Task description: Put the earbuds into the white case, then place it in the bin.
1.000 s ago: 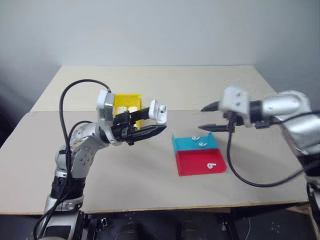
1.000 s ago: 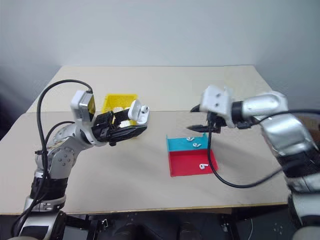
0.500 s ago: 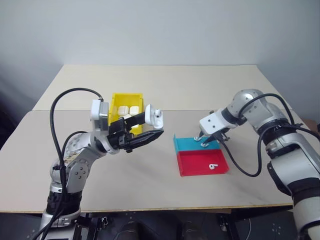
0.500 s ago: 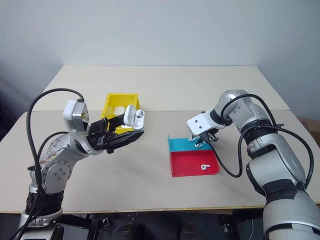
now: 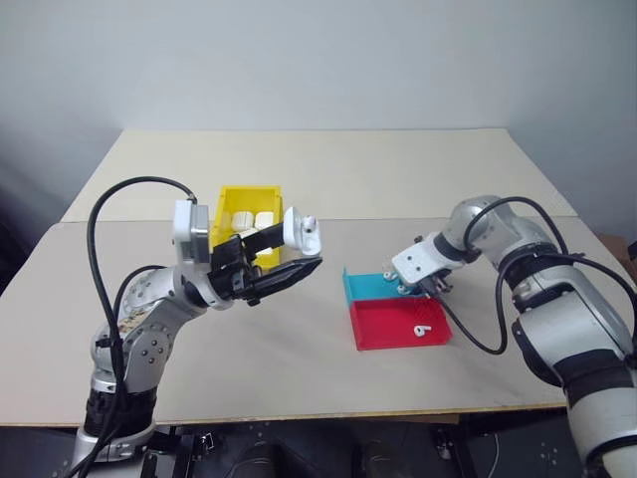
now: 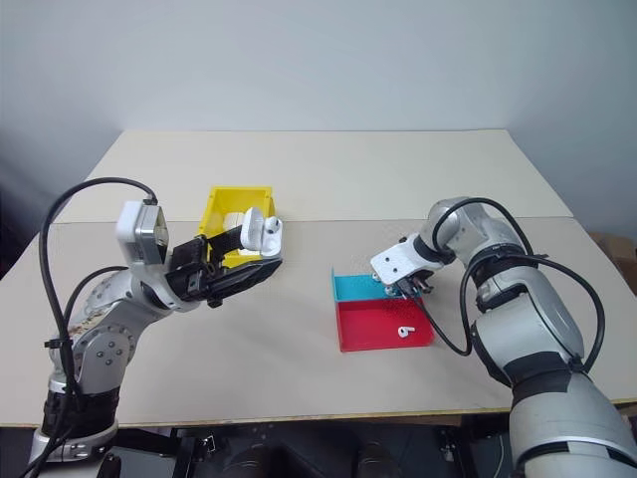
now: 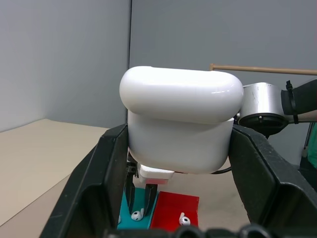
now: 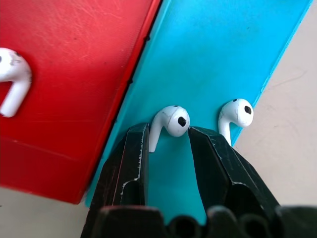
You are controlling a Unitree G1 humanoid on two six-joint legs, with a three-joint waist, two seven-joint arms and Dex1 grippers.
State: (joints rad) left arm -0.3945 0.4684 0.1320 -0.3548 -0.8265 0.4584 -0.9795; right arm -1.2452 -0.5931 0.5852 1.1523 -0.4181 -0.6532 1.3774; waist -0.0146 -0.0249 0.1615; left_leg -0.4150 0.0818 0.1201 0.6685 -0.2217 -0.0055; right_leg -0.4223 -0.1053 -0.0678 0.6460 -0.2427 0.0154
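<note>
My left gripper is shut on the white case, holding it in the air in front of the yellow bin. The case's rounded lid is at the top. My right gripper points down into the teal half of the tray. Its fingers press on either side of one earbud. A second earbud lies just beside it by the tray's edge. A third earbud lies on the red half.
Inside the yellow bin lie more white cases. The red and teal tray sits right of the table's centre, between the two arms. Black cables hang from both wrists. Bare tan tabletop lies in front.
My right gripper has swung from level above the table down into the teal half, and its fingers have narrowed onto an earbud. My left gripper still holds the case in about the same spot.
</note>
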